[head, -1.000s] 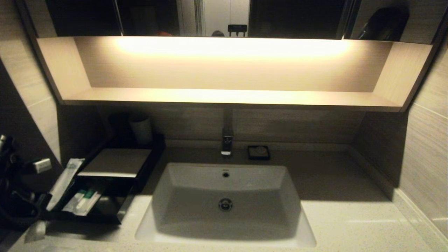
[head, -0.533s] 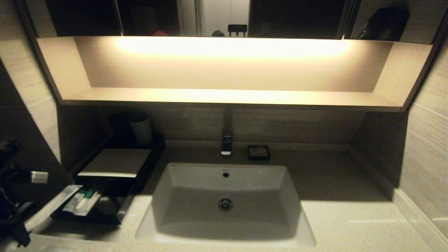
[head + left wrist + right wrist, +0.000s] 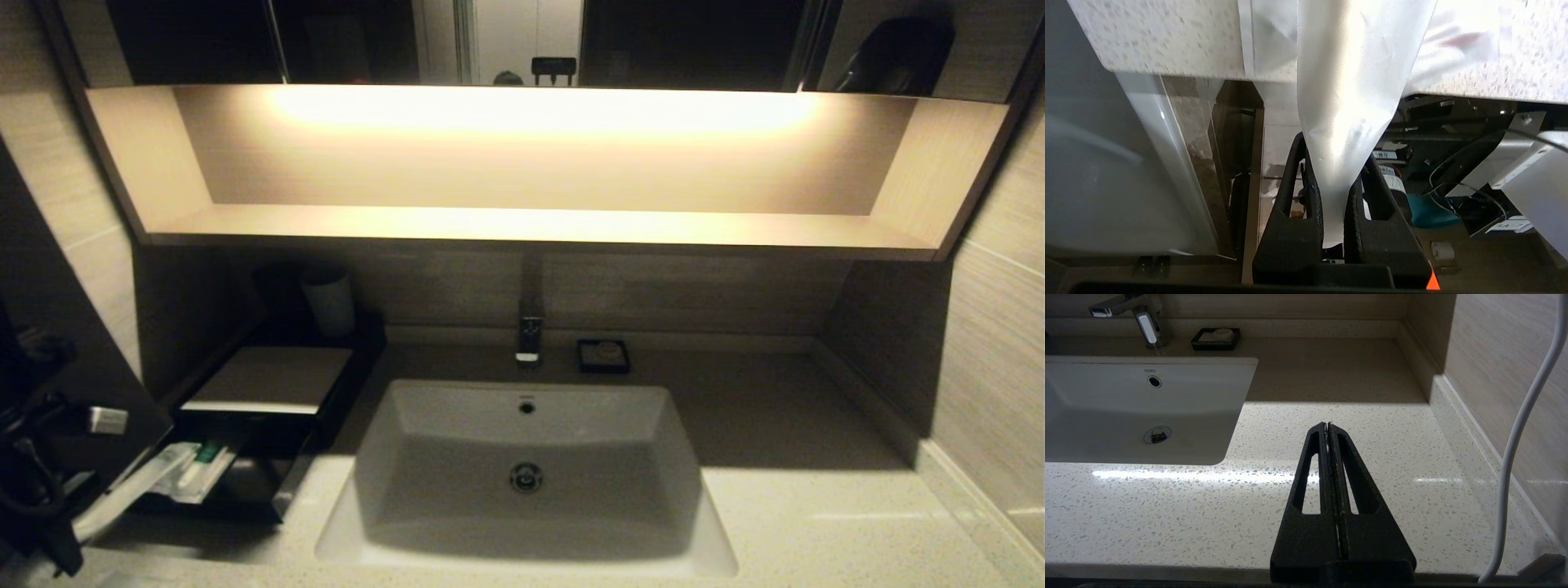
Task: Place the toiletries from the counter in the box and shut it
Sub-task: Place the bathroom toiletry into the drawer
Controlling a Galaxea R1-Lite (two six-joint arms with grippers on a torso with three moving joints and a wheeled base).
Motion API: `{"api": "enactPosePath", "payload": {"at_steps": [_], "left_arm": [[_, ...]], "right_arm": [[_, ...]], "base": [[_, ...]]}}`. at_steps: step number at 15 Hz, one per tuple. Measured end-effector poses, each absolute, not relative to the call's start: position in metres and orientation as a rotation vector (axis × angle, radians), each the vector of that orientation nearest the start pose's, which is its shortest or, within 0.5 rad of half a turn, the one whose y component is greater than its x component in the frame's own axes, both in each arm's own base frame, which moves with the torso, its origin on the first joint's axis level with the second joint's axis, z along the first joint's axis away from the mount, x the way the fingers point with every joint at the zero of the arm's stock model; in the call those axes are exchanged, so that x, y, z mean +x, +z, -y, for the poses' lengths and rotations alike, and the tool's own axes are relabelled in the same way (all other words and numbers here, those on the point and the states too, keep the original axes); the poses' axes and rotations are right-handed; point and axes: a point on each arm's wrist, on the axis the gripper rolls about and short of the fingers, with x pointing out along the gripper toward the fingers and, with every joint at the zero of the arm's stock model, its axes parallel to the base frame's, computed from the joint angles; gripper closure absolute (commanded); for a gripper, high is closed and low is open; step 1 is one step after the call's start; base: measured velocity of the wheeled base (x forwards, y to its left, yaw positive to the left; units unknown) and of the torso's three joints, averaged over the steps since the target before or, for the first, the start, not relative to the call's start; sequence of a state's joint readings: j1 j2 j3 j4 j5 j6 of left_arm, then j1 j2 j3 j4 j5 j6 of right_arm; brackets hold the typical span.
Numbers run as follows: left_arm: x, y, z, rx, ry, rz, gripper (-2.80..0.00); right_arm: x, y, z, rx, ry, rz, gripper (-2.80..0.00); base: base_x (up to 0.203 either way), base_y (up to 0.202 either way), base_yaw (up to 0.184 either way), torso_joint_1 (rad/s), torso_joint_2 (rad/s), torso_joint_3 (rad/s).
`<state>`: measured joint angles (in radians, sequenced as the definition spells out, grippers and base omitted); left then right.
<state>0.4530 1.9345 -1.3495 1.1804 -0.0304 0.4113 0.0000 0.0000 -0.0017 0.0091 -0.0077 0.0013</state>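
The black box point(image 3: 269, 380) with a pale top panel stands at the counter's point(image 3: 816, 523) far left, its drawer point(image 3: 245, 494) slid out. Small white and green toiletries point(image 3: 196, 472) lie in the drawer. My left gripper point(image 3: 69, 535) is low at the counter's left front corner, shut on the end of a long white wrapped packet point(image 3: 135, 490) whose far tip lies over the drawer's left edge. In the left wrist view the gripper point(image 3: 1335, 153) pinches this packet point(image 3: 1351, 90) below the counter edge point(image 3: 1167, 36). My right gripper point(image 3: 1327, 425) is shut and empty over the counter right of the basin.
A white basin point(image 3: 526, 523) is sunk in the middle of the counter, with a faucet point(image 3: 529, 331) behind it. A small black dish point(image 3: 603, 356) sits right of the faucet. A pale cup point(image 3: 329, 304) stands behind the box. A white cable point(image 3: 1515, 449) hangs near the right wall.
My left gripper has come down and toward the front with the packet. The packet has swung from steep beside the box to low, and its tip has moved right over the drawer.
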Motion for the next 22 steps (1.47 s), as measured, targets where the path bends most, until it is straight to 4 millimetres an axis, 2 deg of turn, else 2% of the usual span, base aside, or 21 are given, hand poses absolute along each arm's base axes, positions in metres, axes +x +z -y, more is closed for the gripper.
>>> {"api": "enactPosePath", "payload": {"at_steps": [11,22], "left_arm": [[0.283,0.134,-0.134,-0.143,-0.074,-1.766,0.0],[0.305,0.121,-0.135,-0.13,-0.09,-1.77,0.0]], "right_arm": [[-0.023,0.075,0.0,0.002,-0.008,-0.007,0.0],[-0.023,0.075,0.0,0.002,-0.008,-0.007,0.0]], "base": [[0.0,0.0,0.0,0.0,0.0,0.0],[0.0,0.0,0.0,0.0,0.0,0.0]]}}
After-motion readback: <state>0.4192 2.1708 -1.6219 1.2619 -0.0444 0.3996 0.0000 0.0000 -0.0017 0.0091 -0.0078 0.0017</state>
